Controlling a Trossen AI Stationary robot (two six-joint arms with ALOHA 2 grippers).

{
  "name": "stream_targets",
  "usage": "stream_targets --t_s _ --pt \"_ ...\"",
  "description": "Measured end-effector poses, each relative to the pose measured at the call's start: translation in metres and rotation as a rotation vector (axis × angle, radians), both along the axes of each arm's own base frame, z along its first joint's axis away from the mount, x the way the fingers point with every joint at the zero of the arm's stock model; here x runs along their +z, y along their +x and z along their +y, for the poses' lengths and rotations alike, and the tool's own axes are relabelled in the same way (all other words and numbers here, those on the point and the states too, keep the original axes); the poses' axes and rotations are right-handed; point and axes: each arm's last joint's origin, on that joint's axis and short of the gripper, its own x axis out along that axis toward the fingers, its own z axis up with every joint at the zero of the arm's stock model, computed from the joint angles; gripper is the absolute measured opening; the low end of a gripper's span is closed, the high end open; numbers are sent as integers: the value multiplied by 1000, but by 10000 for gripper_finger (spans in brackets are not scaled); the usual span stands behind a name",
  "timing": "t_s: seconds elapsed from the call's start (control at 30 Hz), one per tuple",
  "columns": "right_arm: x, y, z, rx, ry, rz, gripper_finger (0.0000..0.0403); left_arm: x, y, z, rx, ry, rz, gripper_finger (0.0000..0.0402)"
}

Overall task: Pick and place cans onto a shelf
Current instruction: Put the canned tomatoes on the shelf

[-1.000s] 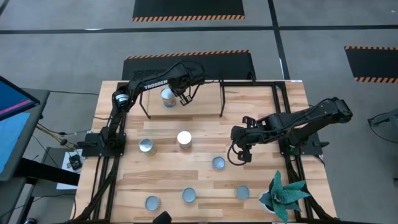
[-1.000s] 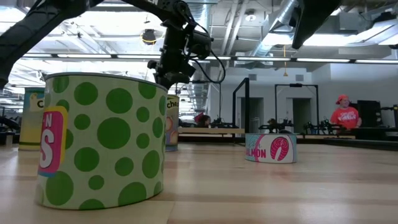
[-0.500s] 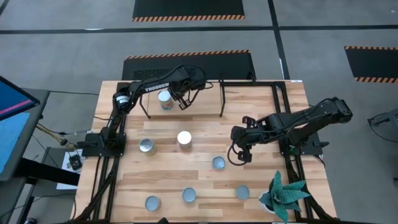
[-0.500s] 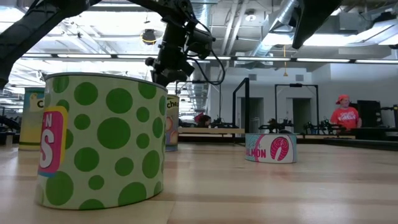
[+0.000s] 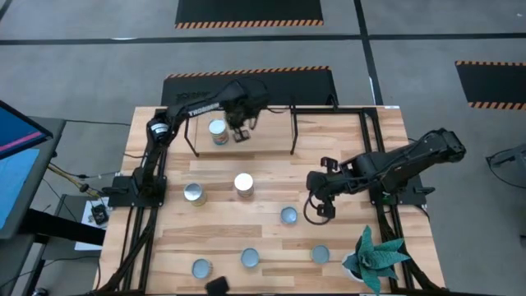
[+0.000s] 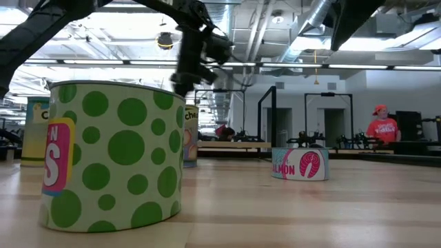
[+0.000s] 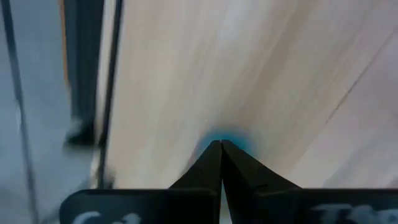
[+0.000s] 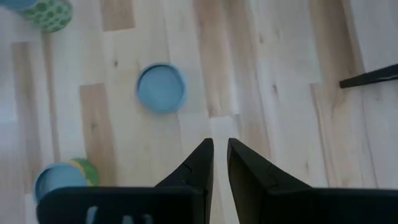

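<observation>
The shelf (image 5: 263, 136), a light-wood board on black legs, stands at the table's far side. One can (image 5: 217, 130) stands upright on its left part. My left gripper (image 5: 239, 131) hangs just right of that can, above the board (image 7: 249, 74), shut and empty (image 7: 221, 146). Several more cans stand on the table: (image 5: 194, 192), a white-topped one (image 5: 243, 182), (image 5: 288, 215) and a row near the front (image 5: 250, 258). My right gripper (image 5: 321, 210) hovers right of the can (image 8: 160, 87), its fingers close together and empty.
A green spiky plant (image 5: 374, 256) stands at the near right corner. In the low view a green-dotted can (image 6: 114, 155) fills the left foreground and a salmon can (image 6: 300, 164) stands farther back. A person in red (image 6: 381, 125) is in the room behind.
My left gripper has shifted a little sideways beside the can on the shelf, staying shut. The can now stands slightly farther left on the board. My right gripper has drifted a little toward the table's near edge.
</observation>
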Motion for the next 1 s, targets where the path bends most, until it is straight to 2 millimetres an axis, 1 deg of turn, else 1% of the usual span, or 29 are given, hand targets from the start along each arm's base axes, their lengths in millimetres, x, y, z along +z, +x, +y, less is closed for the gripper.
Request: stream_targets --t_s 0.07,0.1,0.2,0.3,0.37,0.43,0.47,0.5,0.57,0.67,0.73,0.8,0.87,1.0 --pt "0 -1 4 20 -1 0 70 11 -14 2 50 -16 23 0" --pt "0 -2 6 29 -2 0 70 16 -18 1 53 -15 5 0" --pt "0 -4 12 50 -2 0 70 36 -38 -8 11 -71 -51 0" --pt "0 -5 16 68 -2 -1 70 63 -64 -23 -15 -85 -159 0" --pt "0 -6 19 76 -1 -1 70 78 -77 -31 -36 -48 -291 0" --pt "0 -7 21 85 -1 -3 70 87 -88 -39 -54 4 -414 0" --pt "0 -7 22 90 -1 -4 70 88 -93 -42 -65 32 -471 0" --pt "0 -7 23 92 -1 -3 70 88 -97 -45 -75 67 -527 0" --pt "0 -8 24 98 -1 -5 70 75 -101 -45 -85 119 -607 0" --pt "0 -9 26 106 -1 -7 70 40 -104 -39 -104 152 -667 0" --pt "0 -9 27 111 -1 -7 70 22 -104 -33 -110 160 -714 0" --pt "0 -10 28 115 -1 -7 70 15 -104 -24 -99 190 -761 0" --pt "0 -9 28 115 -1 -8 70 16 -104 -11 -76 233 -797 0" --pt "0 -9 28 115 -1 -8 70 15 -112 13 6 277 -763 0"
